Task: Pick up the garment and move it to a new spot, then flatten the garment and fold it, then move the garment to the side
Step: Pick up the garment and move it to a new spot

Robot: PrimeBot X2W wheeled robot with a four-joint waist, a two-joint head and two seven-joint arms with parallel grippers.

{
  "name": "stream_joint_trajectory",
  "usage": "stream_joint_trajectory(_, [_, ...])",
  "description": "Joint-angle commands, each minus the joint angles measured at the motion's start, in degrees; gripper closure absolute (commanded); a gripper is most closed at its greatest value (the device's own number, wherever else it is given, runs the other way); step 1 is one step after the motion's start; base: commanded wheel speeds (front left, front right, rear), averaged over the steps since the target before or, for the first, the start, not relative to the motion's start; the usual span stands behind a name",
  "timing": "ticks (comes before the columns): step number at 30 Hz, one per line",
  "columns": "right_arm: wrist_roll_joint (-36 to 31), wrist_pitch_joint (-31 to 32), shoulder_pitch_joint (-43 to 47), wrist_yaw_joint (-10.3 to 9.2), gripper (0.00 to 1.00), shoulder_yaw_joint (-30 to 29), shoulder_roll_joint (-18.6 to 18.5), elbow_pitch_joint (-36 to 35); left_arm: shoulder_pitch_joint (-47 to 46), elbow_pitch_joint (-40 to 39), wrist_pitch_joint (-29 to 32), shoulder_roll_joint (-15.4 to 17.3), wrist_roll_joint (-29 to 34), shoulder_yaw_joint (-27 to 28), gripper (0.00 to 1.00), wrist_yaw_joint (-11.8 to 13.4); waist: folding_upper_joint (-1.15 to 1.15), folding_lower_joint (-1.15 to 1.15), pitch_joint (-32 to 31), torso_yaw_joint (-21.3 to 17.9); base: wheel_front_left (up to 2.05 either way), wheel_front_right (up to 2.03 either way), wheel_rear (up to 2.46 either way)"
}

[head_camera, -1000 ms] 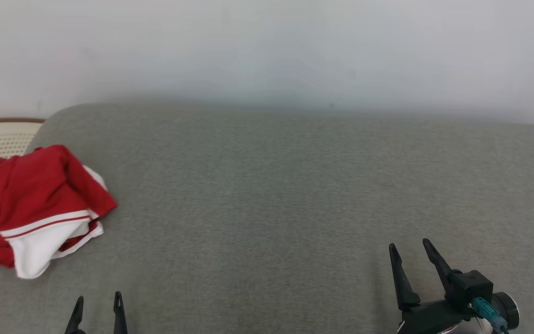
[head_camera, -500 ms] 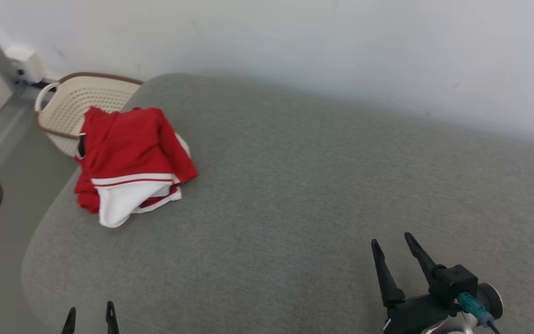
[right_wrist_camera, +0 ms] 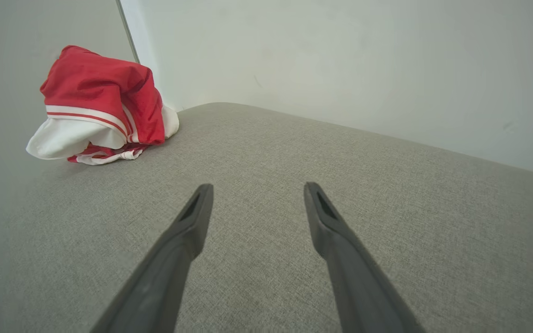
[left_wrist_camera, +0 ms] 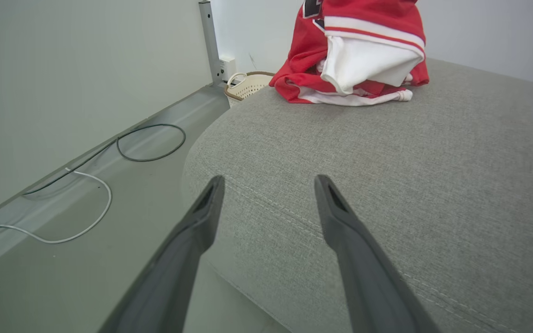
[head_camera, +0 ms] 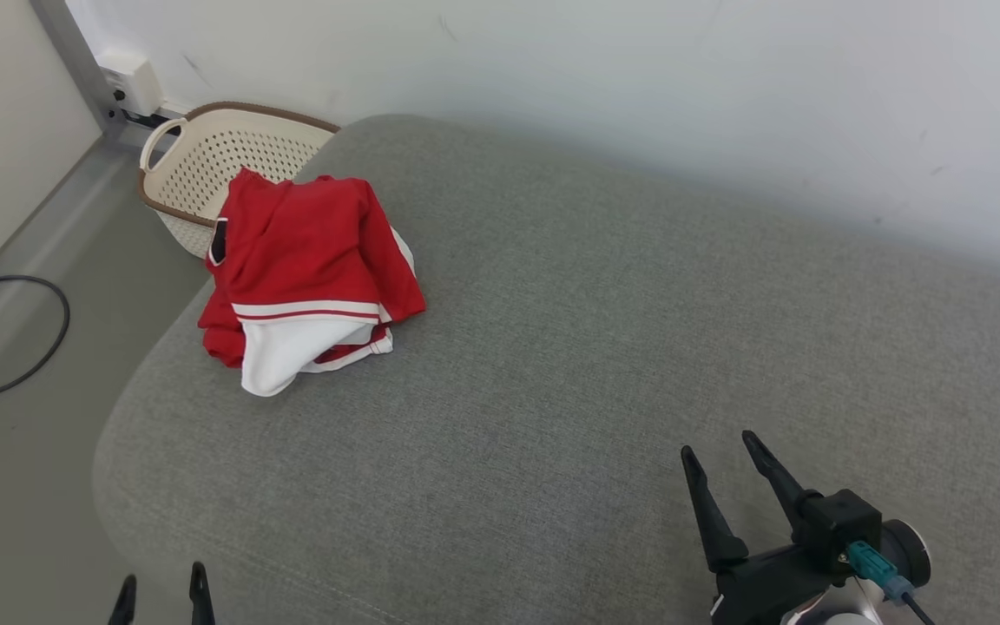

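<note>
One garment, one basket, two grippers. The red-and-white garment sits bunched on the grey cushion's far left corner beside the basket, long side running front to back, white end toward the robot. The left gripper and right gripper are both spread wide, empty, well apart from it.

My left pincer sits low on my left, its two dark fingertips poking up from the head view's bottom edge, spread wide. My right pincer reaches farther forward, fingers tilted slightly leftward, equally wide apart.
</note>
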Motion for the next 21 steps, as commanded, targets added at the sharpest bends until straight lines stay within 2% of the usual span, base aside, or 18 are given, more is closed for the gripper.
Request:
stream_joint_trajectory(1, [0.28,-0.04,-0.23,0.04,0.00,-0.11,-0.71,-0.08,-1.69,0.39,-0.25,-0.11,-0.80,0.45,0.00,-0.77,0.00,0.00,1.27,-1.10,0.00,0.00,0.00])
stream_joint_trajectory(7, [-0.09,-0.05,-1.85,0.04,0.00,-0.03,-2.31,-0.81,-7.80,2.40,-0.24,0.24,-2.34,3.23,0.00,-4.90,0.00,0.00,5.03,-3.44,0.00,0.00,0.00])
stream_joint_trajectory(13, [-0.13,-0.04,-3.85,0.04,0.00,-0.17,-4.05,-1.84,-18.34,7.84,-0.18,4.90,-0.80,4.50,0.00,-8.24,0.00,0.00,9.43,-5.93,0.00,0.00,0.00])
stream_joint_trajectory(21, [0.05,-0.04,-5.38,0.04,0.00,-0.18,-6.03,-2.63,-31.83,14.56,-0.18,11.67,0.75,3.75,0.00,-10.30,0.00,0.00,13.28,-8.69,0.00,0.00,0.00])
